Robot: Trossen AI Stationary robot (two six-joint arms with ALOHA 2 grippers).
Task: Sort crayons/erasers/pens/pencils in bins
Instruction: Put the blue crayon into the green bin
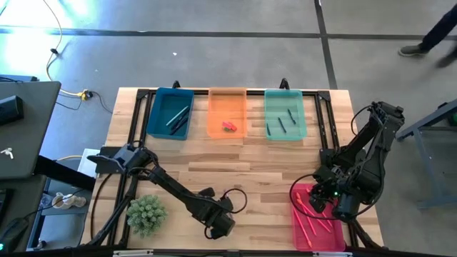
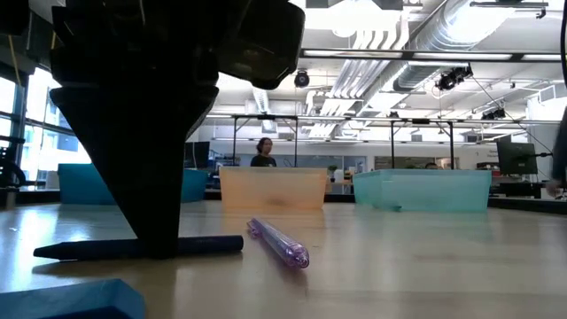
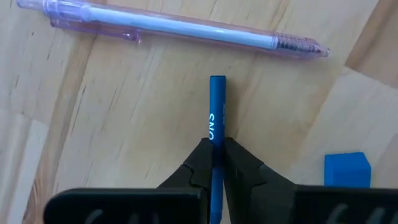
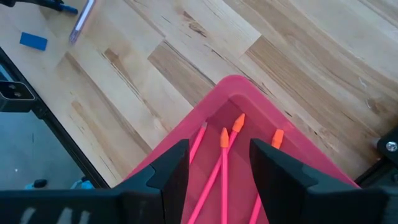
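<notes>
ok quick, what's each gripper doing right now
Left gripper: shut on the thin blue stick lying on the wooden table.
Right gripper: open, empty, above the pink-red translucent bin.

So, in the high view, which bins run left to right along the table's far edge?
Blue bin → orange bin → teal-green bin. The pink-red bin sits apart, at the near right under the right arm.

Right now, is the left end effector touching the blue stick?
Touching: the left wrist view shows the left end effector shut on the blue stick, fingers pressing both sides.
</notes>
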